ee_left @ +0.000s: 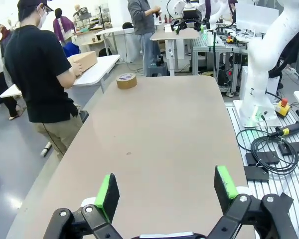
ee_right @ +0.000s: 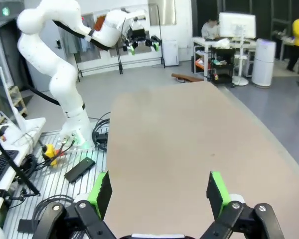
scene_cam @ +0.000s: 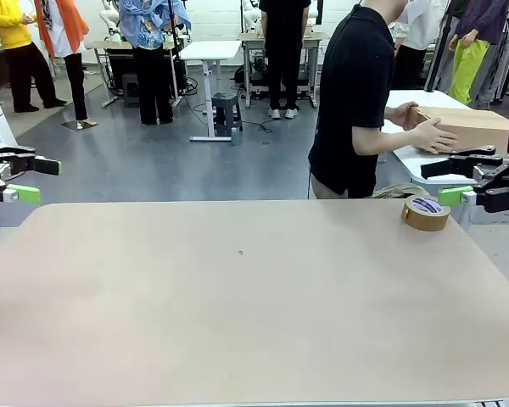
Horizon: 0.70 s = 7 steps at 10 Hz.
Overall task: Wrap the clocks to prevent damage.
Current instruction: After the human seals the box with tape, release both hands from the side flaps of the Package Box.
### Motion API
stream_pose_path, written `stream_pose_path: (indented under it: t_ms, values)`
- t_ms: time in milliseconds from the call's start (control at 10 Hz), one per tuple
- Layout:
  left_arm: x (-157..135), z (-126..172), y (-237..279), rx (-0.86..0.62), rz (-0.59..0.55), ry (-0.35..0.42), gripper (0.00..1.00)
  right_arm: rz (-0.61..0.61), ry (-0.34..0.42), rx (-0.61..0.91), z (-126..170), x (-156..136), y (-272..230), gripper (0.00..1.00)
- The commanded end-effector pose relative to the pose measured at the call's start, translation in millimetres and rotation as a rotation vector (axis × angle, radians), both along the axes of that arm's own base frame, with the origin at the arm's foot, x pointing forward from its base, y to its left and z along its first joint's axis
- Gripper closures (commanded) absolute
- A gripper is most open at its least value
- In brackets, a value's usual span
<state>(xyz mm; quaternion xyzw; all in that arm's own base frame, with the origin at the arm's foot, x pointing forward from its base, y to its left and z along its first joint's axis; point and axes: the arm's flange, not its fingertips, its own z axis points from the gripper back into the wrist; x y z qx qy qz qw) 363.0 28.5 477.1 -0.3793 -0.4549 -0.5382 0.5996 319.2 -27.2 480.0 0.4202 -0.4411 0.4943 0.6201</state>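
The clocks are out of view. My left gripper (scene_cam: 42, 181) hangs open over the table's left edge, green pads apart with nothing between them; in its own wrist view the left gripper (ee_left: 167, 188) is wide open above the bare tan table (ee_left: 159, 134). At the right edge my right gripper (scene_cam: 439, 183) is open too, just beside a roll of brown tape (scene_cam: 426, 212). Its own camera has the right gripper (ee_right: 158, 190) open over bare tabletop.
The tape roll (ee_left: 126, 80) lies at the table's far right corner. A person in a black shirt (scene_cam: 356, 102) stands at the far side with both hands on a cardboard box (scene_cam: 467, 127) on a white side table (scene_cam: 424, 157). Cables and a robot base (ee_left: 254, 112) lie off the table's side.
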Motion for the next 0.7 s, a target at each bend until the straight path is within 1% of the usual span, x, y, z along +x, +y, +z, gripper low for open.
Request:
stream_pose_path:
  t_ms: [0, 600]
  values:
    - [-0.1, -2.6, -1.9, -0.005, -0.008, 0.006, 0.00, 0.010, 0.006, 0.018, -2.6, -0.1, -1.3, 0.00]
    - [-0.1, -2.6, -1.9, -0.005, -0.008, 0.006, 0.00, 0.010, 0.006, 0.018, -2.6, -0.1, -1.3, 0.00]
